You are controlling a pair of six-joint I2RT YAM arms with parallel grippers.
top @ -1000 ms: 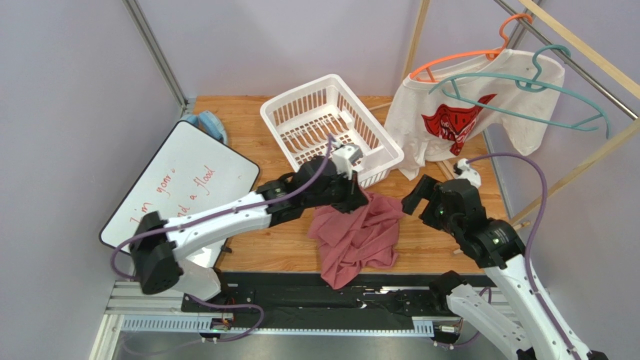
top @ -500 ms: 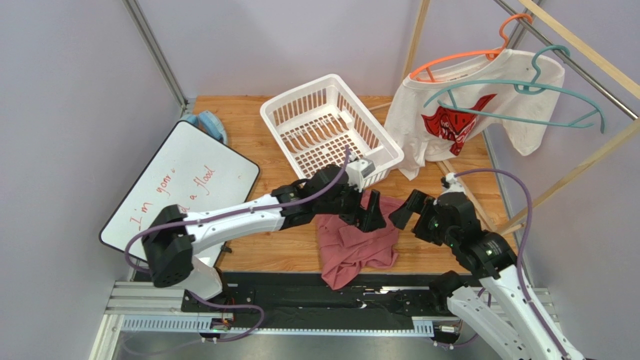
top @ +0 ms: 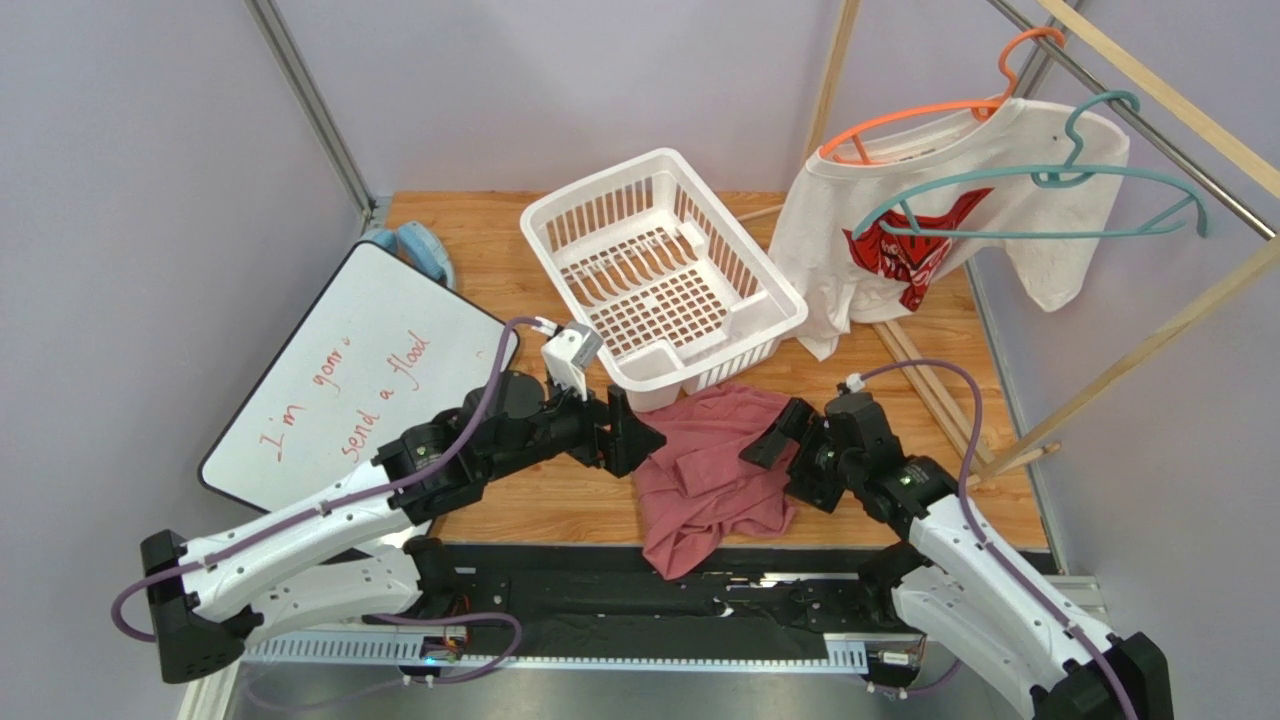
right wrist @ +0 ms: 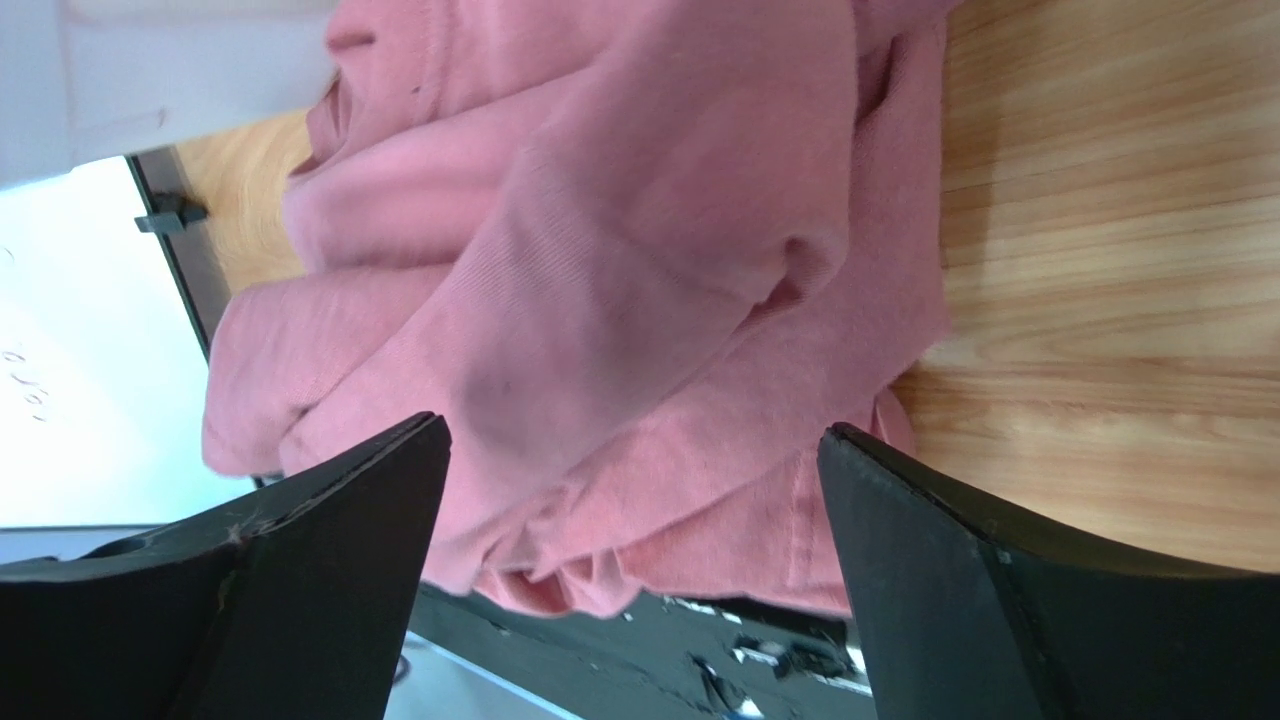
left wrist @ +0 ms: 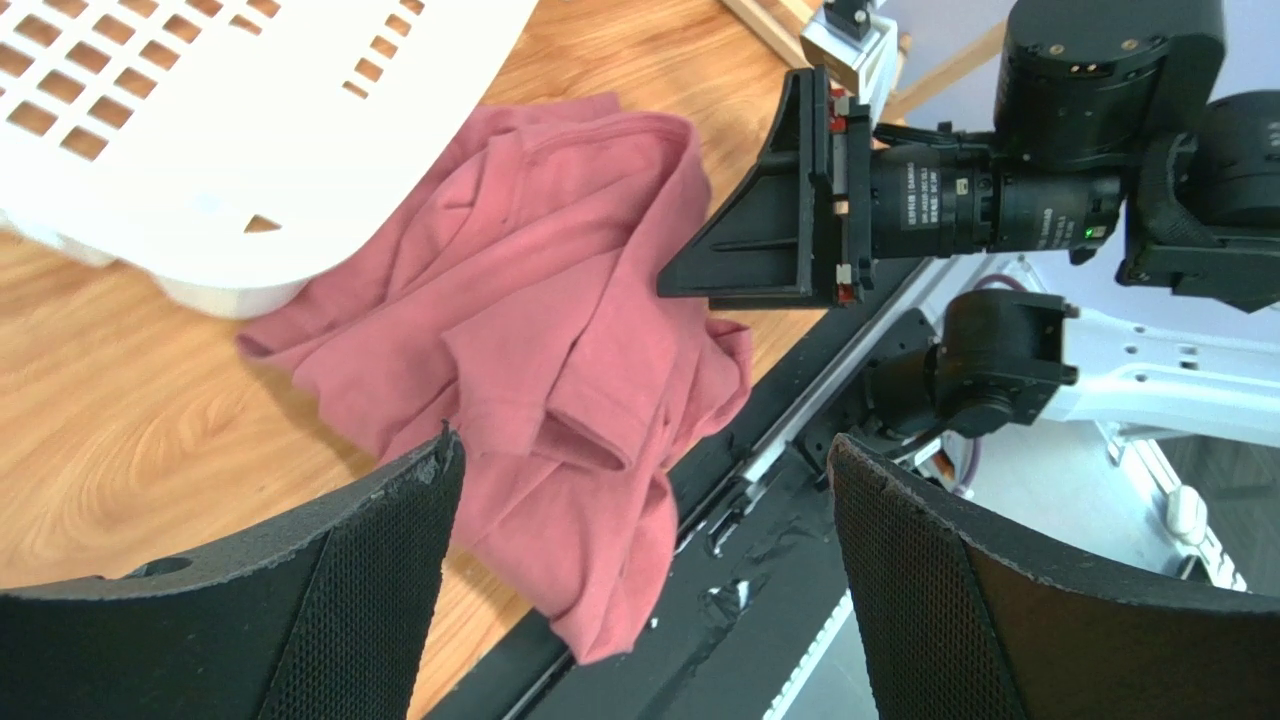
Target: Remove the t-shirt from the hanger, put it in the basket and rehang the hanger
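- Overhead first: the t-shirt (top: 714,473) lies crumpled on the wooden table (top: 496,248), just in front of the white basket (top: 594,183). Its near edge spills over the black rail at the table's front.
- The hanger (top: 1037,188) hangs bare from the metal rod at the upper right. It is well apart from the t-shirt and in front of a white t-shirt (top: 842,263) on an orange hanger (top: 917,113).
- The left gripper (top: 637,435) sits raised at the shirt's left edge with its jaws spread, holding nothing. The right gripper (top: 781,450) faces it from the shirt's right side, jaws also apart and empty. A whiteboard (top: 361,375) lies to the far left.
- Left wrist view: the left gripper (left wrist: 643,458) has both fingers (left wrist: 301,600) wide apart with the t-shirt (left wrist: 556,300) lying loose beyond them, one corner tucked against the basket (left wrist: 181,225). The right gripper (left wrist: 751,210) hovers at the cloth's far edge.
- Right wrist view: the right gripper (right wrist: 631,435) stands open above the folds of the t-shirt (right wrist: 646,225). No fabric is pinched between the fingers (right wrist: 1052,600), and bare table (right wrist: 1097,225) shows alongside.
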